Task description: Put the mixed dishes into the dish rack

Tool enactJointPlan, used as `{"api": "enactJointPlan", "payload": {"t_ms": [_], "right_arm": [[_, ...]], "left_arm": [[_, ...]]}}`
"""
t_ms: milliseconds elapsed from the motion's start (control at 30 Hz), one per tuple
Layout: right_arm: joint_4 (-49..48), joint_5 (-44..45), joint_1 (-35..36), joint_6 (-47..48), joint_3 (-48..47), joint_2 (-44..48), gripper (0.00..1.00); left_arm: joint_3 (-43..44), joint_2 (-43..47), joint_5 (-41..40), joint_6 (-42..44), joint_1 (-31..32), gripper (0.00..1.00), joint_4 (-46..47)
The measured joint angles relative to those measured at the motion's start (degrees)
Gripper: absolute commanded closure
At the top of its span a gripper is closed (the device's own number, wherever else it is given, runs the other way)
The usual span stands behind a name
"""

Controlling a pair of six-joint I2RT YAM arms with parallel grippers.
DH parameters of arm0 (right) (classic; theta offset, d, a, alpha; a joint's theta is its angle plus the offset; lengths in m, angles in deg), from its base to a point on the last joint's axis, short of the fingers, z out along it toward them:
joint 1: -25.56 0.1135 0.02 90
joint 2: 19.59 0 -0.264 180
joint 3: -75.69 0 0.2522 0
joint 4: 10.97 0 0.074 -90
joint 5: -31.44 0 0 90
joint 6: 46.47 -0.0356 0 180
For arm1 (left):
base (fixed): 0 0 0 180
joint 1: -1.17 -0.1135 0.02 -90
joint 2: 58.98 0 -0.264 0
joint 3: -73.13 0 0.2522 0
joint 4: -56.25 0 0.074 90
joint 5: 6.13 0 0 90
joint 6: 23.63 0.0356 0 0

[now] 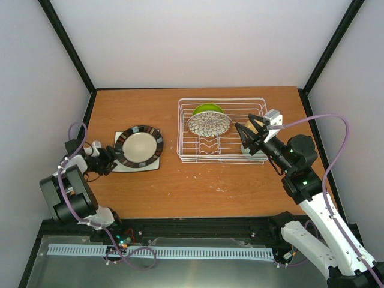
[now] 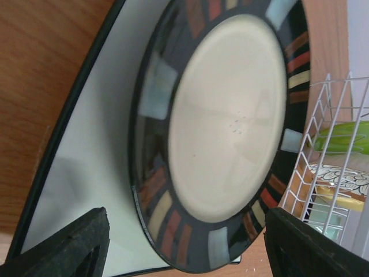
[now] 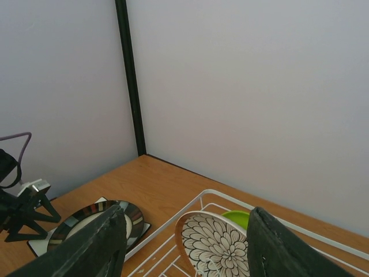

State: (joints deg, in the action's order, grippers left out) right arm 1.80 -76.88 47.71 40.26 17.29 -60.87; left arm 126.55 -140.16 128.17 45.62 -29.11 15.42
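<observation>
a: where is the next dish?

b: the cream plate with dark rim (image 1: 139, 147) lies flat on the white square plate (image 1: 135, 168), on the left part of the table (image 1: 150, 198). both are out of the dish rack (image 1: 222, 150).

a: which claw is closer?

b: the left claw (image 1: 113, 159). it is right at the plate's left edge. the plate lies straight ahead of it, and the rack is past the plate, further to the right.

a: is the claw open?

b: yes, wide open. one finger is on each side of the near rim. it holds nothing. i can't tell if it touches the plate.

a: and the other one?

b: the right claw (image 1: 245, 131) hangs over the right end of the rack. it is about half open, with nothing in it.

a: what is in the rack now?

b: the brown flower plate (image 1: 209, 124) stands on its edge, and the lime-green plate (image 1: 207, 109) is just behind it.

a: so what comes next?

b: i think the left claw must close on the rim and lift.
</observation>
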Motion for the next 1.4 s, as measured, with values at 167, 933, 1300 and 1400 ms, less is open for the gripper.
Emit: {"api": "enactJointPlan", "payload": {"t_ms": [167,933,1300,1400], "right_arm": [[0.3,-0.2,0.0,0.0,0.7,0.7,0.42],[-1.9,-1.2,0.0,-0.3,0.9,-1.9,0.43],[-2.2,-2.1,0.0,-0.7,0.9,-1.8,0.43],[-2.2,-2.1,0.0,-0.7,0.9,-1.6,0.43]], "left_arm": [[-1.5,-2.7,0.2,-1.1,0.0,0.2,1.5],[-1.5,-14.0,7.5,-5.4,0.0,0.74,13.5],[-1.5,-15.3,9.4,-5.0,-0.1,0.99,13.9],[-1.5,-15.5,10.6,-4.7,-0.2,0.99,14.8]]}}
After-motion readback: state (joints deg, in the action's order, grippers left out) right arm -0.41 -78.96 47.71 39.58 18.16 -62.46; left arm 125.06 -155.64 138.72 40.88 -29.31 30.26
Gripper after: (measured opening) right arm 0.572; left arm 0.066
